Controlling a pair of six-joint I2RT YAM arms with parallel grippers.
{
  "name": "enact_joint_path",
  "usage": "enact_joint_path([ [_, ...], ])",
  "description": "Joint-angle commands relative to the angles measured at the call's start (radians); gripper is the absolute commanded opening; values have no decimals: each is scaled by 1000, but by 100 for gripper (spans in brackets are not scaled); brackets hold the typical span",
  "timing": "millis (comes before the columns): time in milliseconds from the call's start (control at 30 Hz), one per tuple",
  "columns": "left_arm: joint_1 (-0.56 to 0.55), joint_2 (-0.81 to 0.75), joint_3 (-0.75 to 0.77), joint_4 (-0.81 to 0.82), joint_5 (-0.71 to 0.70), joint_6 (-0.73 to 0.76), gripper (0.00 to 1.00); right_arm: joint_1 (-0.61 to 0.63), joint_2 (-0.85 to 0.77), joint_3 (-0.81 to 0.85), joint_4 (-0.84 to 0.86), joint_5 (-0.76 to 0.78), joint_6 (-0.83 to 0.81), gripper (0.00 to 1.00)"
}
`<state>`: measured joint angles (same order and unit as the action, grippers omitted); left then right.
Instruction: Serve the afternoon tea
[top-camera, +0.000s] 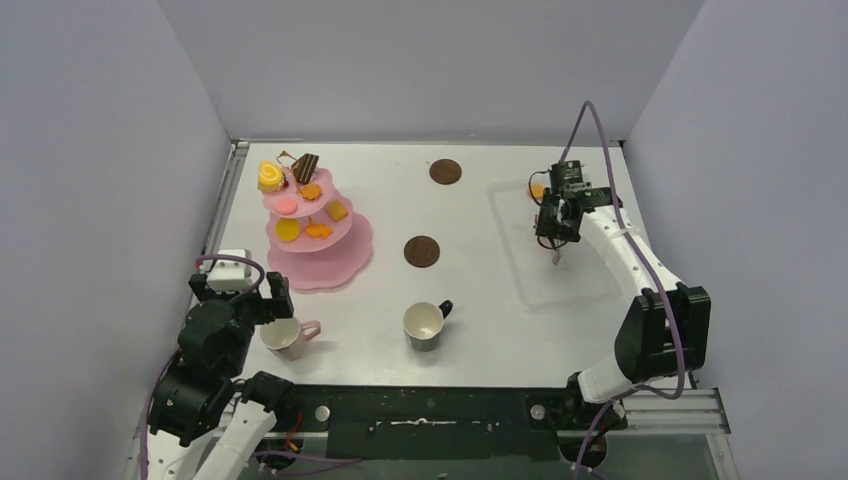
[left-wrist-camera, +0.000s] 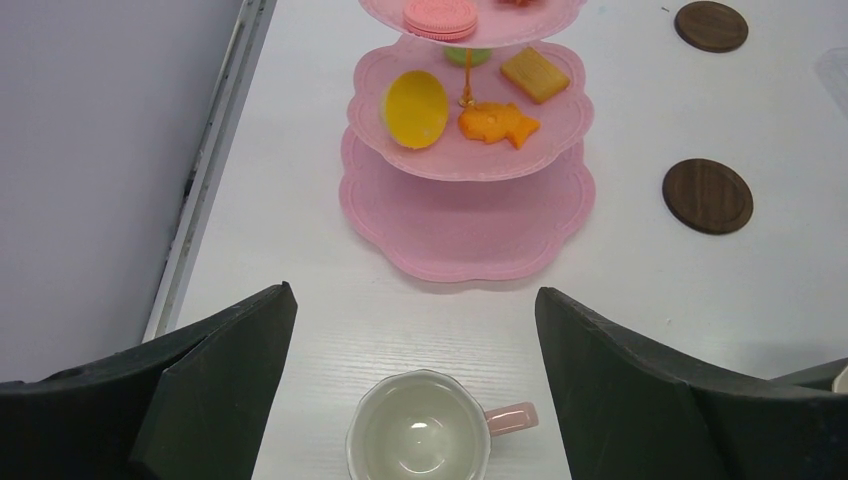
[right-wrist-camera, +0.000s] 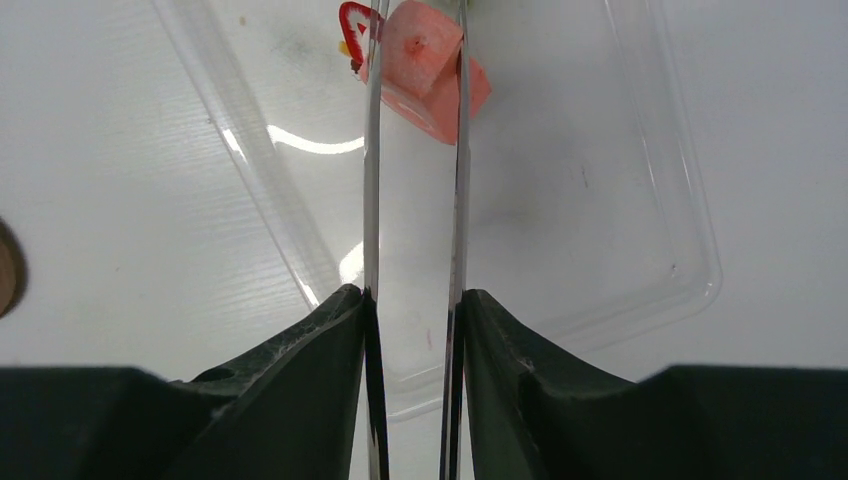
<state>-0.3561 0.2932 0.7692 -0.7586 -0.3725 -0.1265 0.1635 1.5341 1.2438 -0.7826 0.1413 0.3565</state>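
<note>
Pinching a coral pastry (right-wrist-camera: 425, 70) with tongs (right-wrist-camera: 371, 200) clenched in my right claw (right-wrist-camera: 413, 300); next, carry it to the stand (top-camera: 335, 268); left claw (left-wrist-camera: 415, 310) released.

In the left wrist view the stand's (left-wrist-camera: 466, 230) top tier is cut by the upper edge, and the pink mug's (left-wrist-camera: 420, 440) near rim by the lower edge. In the right wrist view the tongs (right-wrist-camera: 372, 200) run off the top with their tips out of sight. The salmon pastry (right-wrist-camera: 425, 75) between them is also clipped there. A red piece (right-wrist-camera: 347, 15) is half hidden behind the left blade, and a coaster (right-wrist-camera: 6, 270) is only a sliver at the left edge. From above, the right gripper (top-camera: 553, 235) is beside an orange pastry (top-camera: 537, 190).
</note>
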Motion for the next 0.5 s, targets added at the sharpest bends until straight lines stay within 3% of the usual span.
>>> enact_joint_path([
  [0, 12, 6, 11, 51, -32, 10, 88, 15, -84, 61, 19, -38, 23, 37],
  [467, 34, 6, 21, 30, -81, 1, 88, 206, -157, 57, 184, -214, 170, 37],
])
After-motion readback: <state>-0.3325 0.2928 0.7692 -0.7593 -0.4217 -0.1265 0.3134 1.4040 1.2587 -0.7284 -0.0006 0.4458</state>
